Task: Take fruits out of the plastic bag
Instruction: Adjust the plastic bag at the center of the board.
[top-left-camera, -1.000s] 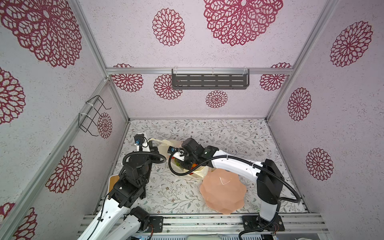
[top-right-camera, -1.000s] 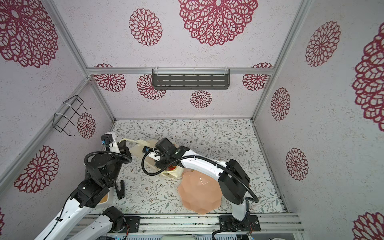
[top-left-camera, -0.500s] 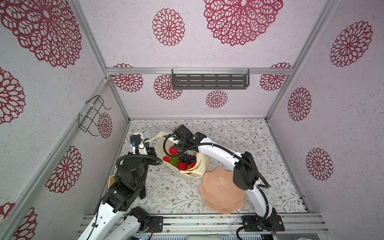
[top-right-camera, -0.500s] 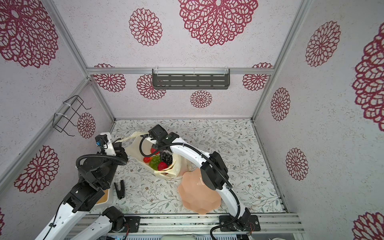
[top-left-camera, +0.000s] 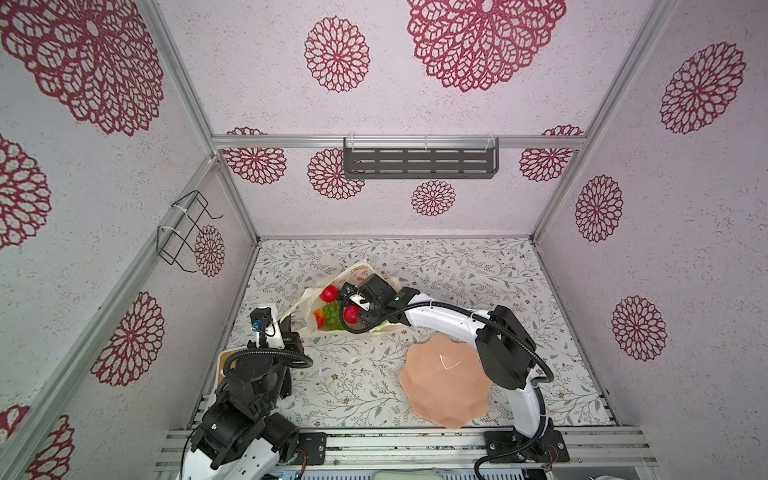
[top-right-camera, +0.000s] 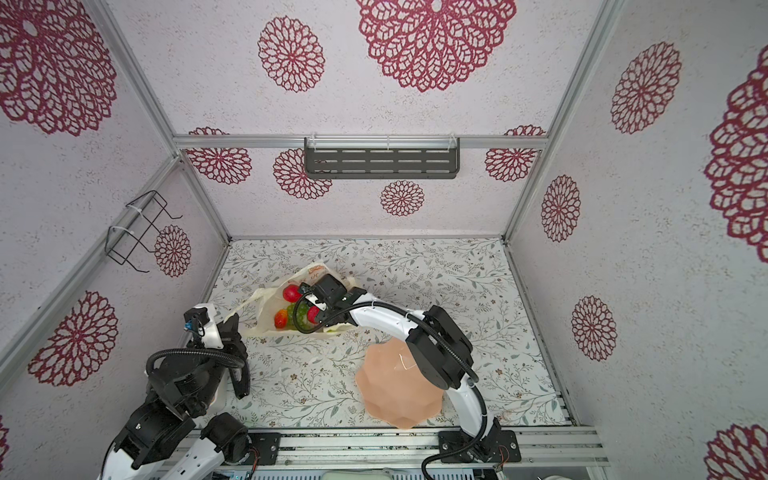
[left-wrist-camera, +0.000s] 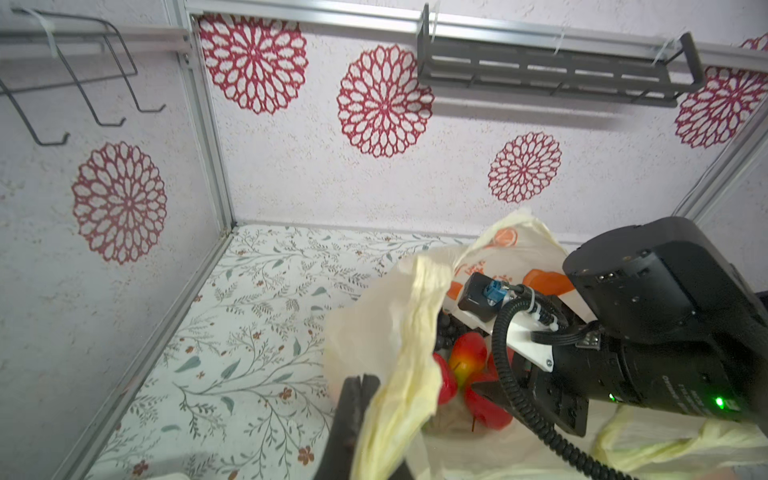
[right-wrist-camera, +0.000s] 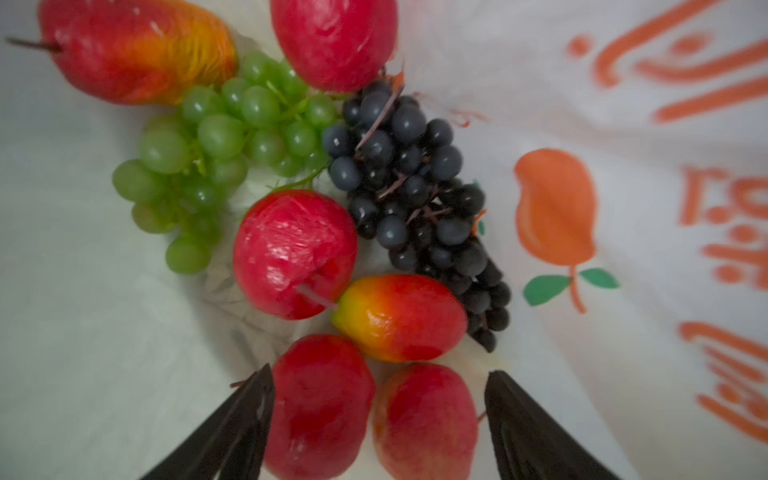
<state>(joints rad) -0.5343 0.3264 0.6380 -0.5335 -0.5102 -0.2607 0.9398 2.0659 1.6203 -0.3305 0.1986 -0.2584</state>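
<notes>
plastic bag (top-left-camera: 358, 272): thin crinkly cream film, orange prints, on table (top-left-camera: 457, 270) | fruits (top-left-camera: 331, 309) inside bag: glossy apples (right-wrist-camera: 295, 253), mangoes (right-wrist-camera: 399, 318), green grape bunch (right-wrist-camera: 220, 137), dark grape bunch (right-wrist-camera: 407, 178) | left tool (left-wrist-camera: 359, 386): pinching bag rim | right tool (right-wrist-camera: 380, 372): spread above fruits

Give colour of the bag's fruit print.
Orange, green leaves; print shows best in the right wrist view.

A wavy-edged pink bowl (top-left-camera: 440, 395) sits on the floral table (top-left-camera: 457, 266), while a grey shelf (top-left-camera: 419, 163) and wire rack (top-left-camera: 183, 232) hang on the walls.
</notes>
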